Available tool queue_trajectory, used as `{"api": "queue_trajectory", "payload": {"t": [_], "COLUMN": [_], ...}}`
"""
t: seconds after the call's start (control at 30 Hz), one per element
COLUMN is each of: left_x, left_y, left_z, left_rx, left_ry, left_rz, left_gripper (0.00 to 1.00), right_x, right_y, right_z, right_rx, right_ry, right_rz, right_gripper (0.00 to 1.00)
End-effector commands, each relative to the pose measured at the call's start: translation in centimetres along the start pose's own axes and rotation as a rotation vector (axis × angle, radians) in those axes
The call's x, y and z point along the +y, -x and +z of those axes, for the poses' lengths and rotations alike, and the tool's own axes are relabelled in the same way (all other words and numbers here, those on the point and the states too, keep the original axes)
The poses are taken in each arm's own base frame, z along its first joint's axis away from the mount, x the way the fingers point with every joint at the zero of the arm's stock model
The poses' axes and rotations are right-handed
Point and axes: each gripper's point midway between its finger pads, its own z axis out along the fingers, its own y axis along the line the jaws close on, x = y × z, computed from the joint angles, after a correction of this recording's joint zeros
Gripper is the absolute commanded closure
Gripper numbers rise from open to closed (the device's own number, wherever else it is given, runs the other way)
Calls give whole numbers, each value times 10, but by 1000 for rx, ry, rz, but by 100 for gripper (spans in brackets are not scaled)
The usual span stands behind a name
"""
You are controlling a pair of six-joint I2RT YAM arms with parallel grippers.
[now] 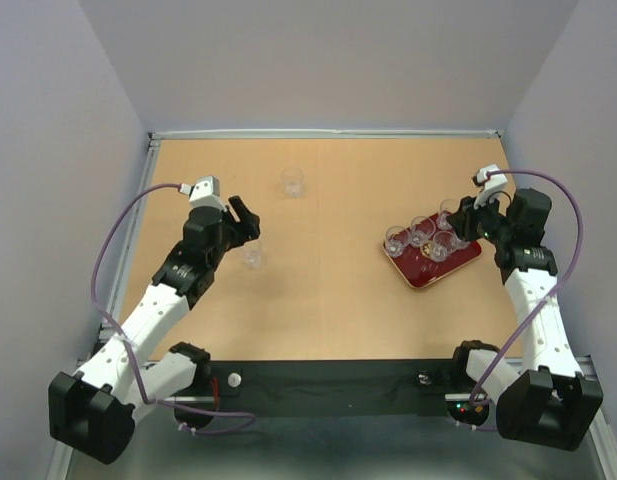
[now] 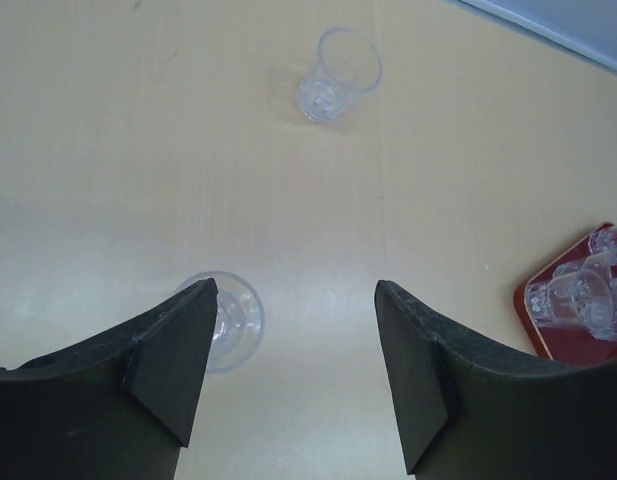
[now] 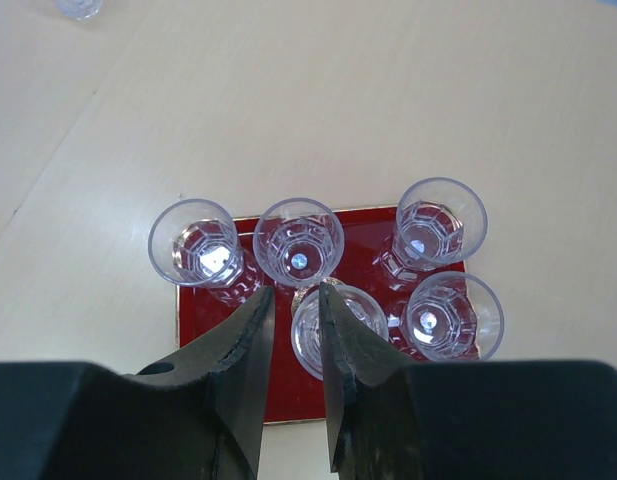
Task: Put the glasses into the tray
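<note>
The dark red tray (image 1: 420,276) lies on the right of the table with several clear glasses (image 1: 422,232) standing in it. My right gripper (image 3: 296,292) hangs over the tray (image 3: 363,240), its jaws a narrow gap apart and well above the glasses. The middle glass (image 3: 308,340) stands upright like the others. Two glasses are on the bare table: one (image 1: 252,254) just beyond my left gripper (image 1: 246,222), another (image 1: 292,182) farther back. My left gripper (image 2: 293,290) is wide open, and the near glass (image 2: 240,320) is partly hidden behind its left finger.
The far glass (image 2: 336,75) stands alone toward the back wall. The tray's corner (image 2: 528,320) shows at the right edge of the left wrist view. Grey walls enclose the table on three sides. A black strip with the arm bases (image 1: 318,385) runs along the near edge.
</note>
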Motion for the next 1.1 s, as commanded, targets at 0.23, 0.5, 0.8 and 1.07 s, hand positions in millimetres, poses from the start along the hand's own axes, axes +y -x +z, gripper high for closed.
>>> {"api": "queue_trajectory", "payload": {"t": [0.23,0.5,0.8,1.07], "left_x": [56,73,58,52], "left_y": [-72,-101,-79,-34], "left_z": [26,34,43,39], "left_rx": [319,397,360,251], "left_ry": [352,446,378,361], "left_rz": [-268,-276,-235,-166], "left_gripper": [58,55,53,53], "right_x": [2,1,1,0], "right_y": [5,5,4,4], "right_z": [-5,-6,-5,-5], "right_rx": [-36,-35,-31,-30], "right_ry": [-5,-9,-10,-14], "right_rz": [-21,-24,-27,-29], "right_gripper": [70,70,70,70]}}
